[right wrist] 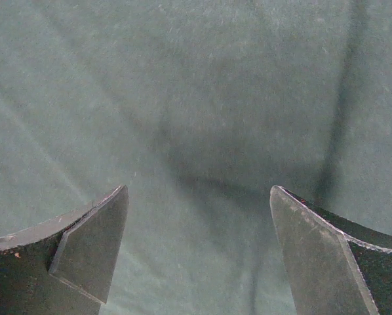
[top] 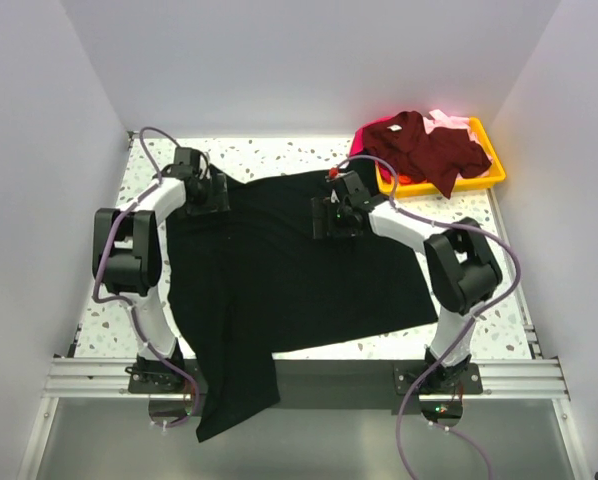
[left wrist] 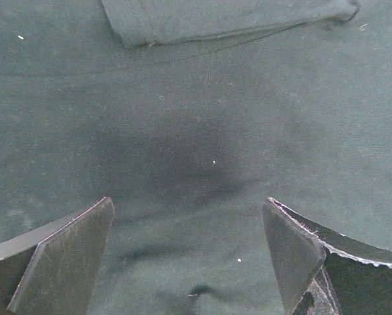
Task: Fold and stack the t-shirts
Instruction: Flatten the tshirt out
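The large black t-shirt (top: 289, 270) lies spread over the middle of the desk (top: 109, 320). Its near left part hangs over the near edge between the two arm bases. The left end effector (top: 207, 195) is over the shirt's far left corner with its fingers (left wrist: 71, 256) set wide apart and only flat black cloth between them. The right end effector (top: 331, 218) is over the far middle of the same shirt, also spread wide and gripping nothing. At the far right stands a yellow tray (top: 484, 178). The dark maroon t-shirt (top: 424, 145) is heaped on it, with the pale pink t-shirt (top: 449, 122) peeking out behind and the magenta t-shirt (top: 362, 138) at its left edge.
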